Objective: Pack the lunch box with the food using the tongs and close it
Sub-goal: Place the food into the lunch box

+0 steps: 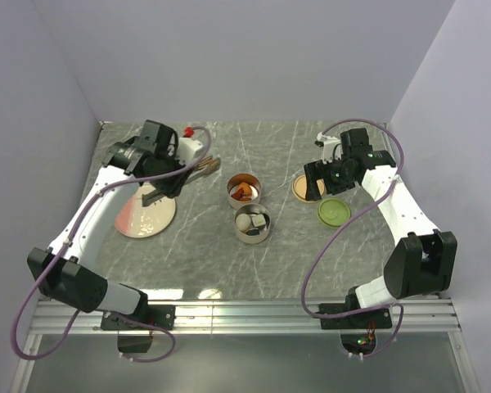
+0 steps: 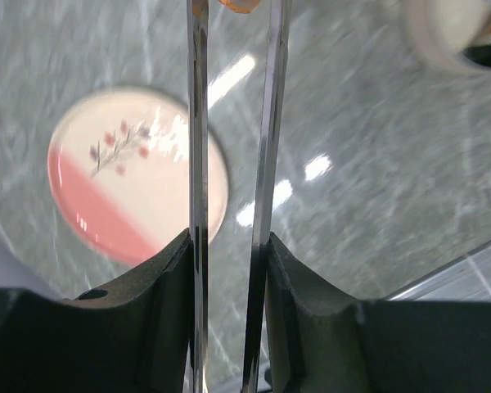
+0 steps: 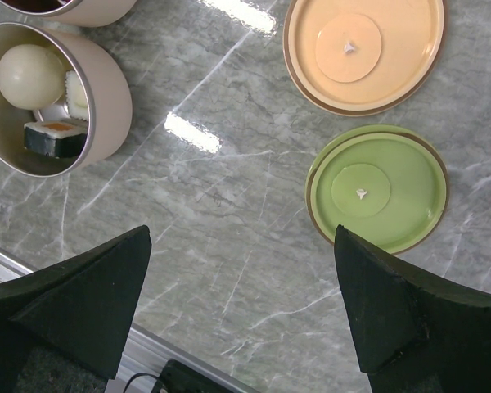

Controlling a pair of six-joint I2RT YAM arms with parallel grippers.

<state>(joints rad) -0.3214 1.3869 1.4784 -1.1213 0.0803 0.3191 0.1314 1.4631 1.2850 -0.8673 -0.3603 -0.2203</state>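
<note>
A long thin silvery metal pair of tongs (image 2: pixel 198 164) is pinched across both slim arms by the left gripper (image 2: pixel 227 241). Its black matte fingers (image 2: pixel 168 282) press the polished arms into two near-parallel strips with a narrow gap between them. A small orange scrap (image 2: pixel 237 5) shows at the top edge near the tong tips; whether it is gripped cannot be told.

In the top view the tongs (image 1: pixel 198 170) sit at about ten o'clock from the table's middle, above the far edge of a round glossy pink-and-cream plate with a flower sprig (image 2: pixel 139 172).

On the grey marbled table (image 1: pixel 204 254), near its middle, two small round shiny steel tins stand just beside each other. The far tin (image 1: pixel 245 190) holds orange-red chunks (image 1: pixel 244 192). The near tin (image 3: pixel 106 90) holds a smooth whitish ball (image 3: pixel 30 75) and a small blocky dark-and-white piece (image 3: pixel 56 137).

At about three o'clock lie two flat round lids, each with a raised central disc. The pale orange lid (image 3: pixel 364 49) is at eleven o'clock from the green lid (image 3: pixel 376 188), close but apart.

The right gripper (image 3: pixel 241 303) hangs over bare table beside the lids, its two wedge-shaped black fingers (image 3: pixel 90 295) spread wide with nothing between them.
</note>
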